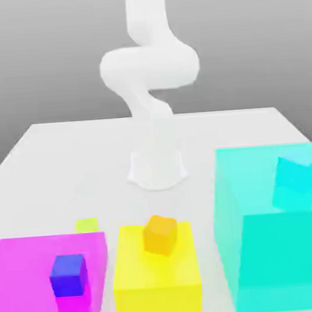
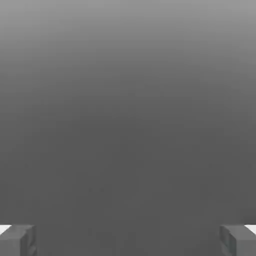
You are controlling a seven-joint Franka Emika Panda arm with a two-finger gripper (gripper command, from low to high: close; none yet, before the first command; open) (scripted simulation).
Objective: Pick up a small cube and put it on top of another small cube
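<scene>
The white arm (image 1: 150,87) rises from its round base (image 1: 157,168) at the far middle of the pale grey table (image 1: 53,152) and is cut off by the upper edge of the exterior view, so the hand's height over the table cannot be told. In the hand view the gripper (image 2: 128,240) looks onto plain grey, its two grey fingertips (image 2: 17,240) standing far apart at opposite sides, released and holding nothing.

A small orange cube (image 1: 159,234) sits tilted on a large flat yellow block (image 1: 156,286), well away from the hand. A small blue cube (image 1: 68,275) shows against the front of a large magenta block (image 1: 35,265); whether it rests on it or is sunk in cannot be told. A small cyan cube (image 1: 294,178) blends with a tall translucent cyan block (image 1: 252,178), its edges hard to make out. A little yellow-green cube (image 1: 87,224) peeks from behind the magenta block, partly hidden.

Of the three big blocks, only the magenta one runs off the near edge of the exterior view. Between the blocks and the base the table lies open.
</scene>
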